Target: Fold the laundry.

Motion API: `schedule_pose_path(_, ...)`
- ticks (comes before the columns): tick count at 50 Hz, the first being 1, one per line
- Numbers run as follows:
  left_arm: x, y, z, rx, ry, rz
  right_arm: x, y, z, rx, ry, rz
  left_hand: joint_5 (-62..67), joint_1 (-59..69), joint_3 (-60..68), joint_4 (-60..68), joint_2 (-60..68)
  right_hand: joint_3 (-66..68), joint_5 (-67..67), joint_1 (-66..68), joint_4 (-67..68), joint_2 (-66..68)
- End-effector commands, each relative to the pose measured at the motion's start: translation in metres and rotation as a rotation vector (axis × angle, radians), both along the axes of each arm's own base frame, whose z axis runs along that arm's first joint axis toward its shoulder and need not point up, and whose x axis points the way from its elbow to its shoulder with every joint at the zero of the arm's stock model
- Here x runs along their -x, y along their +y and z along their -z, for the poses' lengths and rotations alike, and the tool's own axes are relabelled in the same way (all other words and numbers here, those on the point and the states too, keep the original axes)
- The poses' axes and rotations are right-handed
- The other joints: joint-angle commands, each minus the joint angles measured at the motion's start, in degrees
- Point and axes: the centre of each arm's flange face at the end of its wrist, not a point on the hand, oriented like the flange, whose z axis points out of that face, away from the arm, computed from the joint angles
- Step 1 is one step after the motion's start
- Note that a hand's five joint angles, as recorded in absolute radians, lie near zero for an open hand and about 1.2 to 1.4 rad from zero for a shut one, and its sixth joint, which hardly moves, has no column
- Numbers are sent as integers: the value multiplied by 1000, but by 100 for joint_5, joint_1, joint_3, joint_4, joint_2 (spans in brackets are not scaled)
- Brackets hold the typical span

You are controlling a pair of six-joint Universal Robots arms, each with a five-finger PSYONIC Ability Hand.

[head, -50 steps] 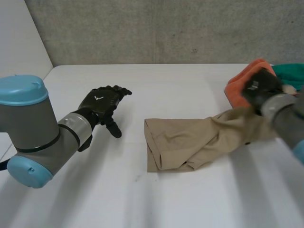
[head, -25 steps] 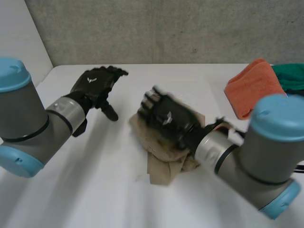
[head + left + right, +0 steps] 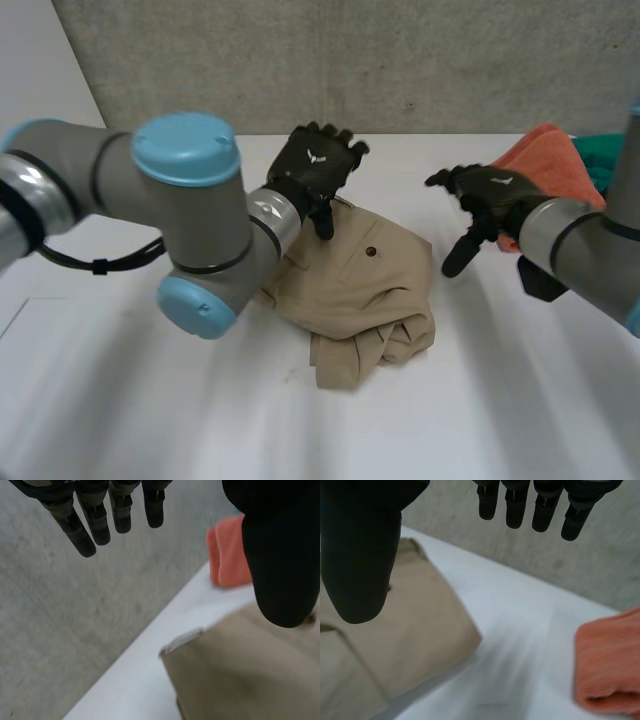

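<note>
A: What's the setting?
B: A white table [image 3: 470,410] with a grey concrete wall [image 3: 400,60] behind. The tan garment [image 3: 365,290] lies crumpled mid-table.
A: And the hands?
B: The left hand [image 3: 314,166] is spread over its far edge. The right hand [image 3: 493,190] is spread too, holding nothing, beside an orange towel [image 3: 545,165].
</note>
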Motion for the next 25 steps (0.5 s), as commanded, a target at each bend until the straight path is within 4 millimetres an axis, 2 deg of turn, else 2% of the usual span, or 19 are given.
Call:
schedule_pose_path(1, 0, -15, 36, -39, -142, -79, -30, 6, 17, -98, -11, -61, -284, -126, -201, -148, -165, -195, -278, -264, -214, -167)
schedule_pose_path(6, -5, -17, 55, -111, -227, -93, -56, 12, 43, -141, 36, -92, -284, -126, -201, -148, -165, -195, -278, -264, -214, -167)
schedule_pose_path(11, -15, -13, 65, -168, -313, -128, -65, 13, 68, -143, 133, -89, -284, -126, -201, -148, -165, -195, -278, -264, -214, -167)
schedule_pose_path(16, -29, -3, 69, -227, -388, -167, -53, 6, 83, -115, 263, -84, -284, -126, -201, -148, -165, -195, -278, -264, -214, -167)
schedule_pose_path(20, -37, 10, 61, -255, -387, -189, -38, 2, 92, -86, 361, -161, -284, -126, -201, -148, -165, -195, -278, -264, -214, -167)
schedule_pose_path(25, -39, 29, 51, -287, -352, -167, -24, -4, 99, -21, 389, -221, -284, -126, -201, -148, -165, -195, -278, -264, -214, -167)
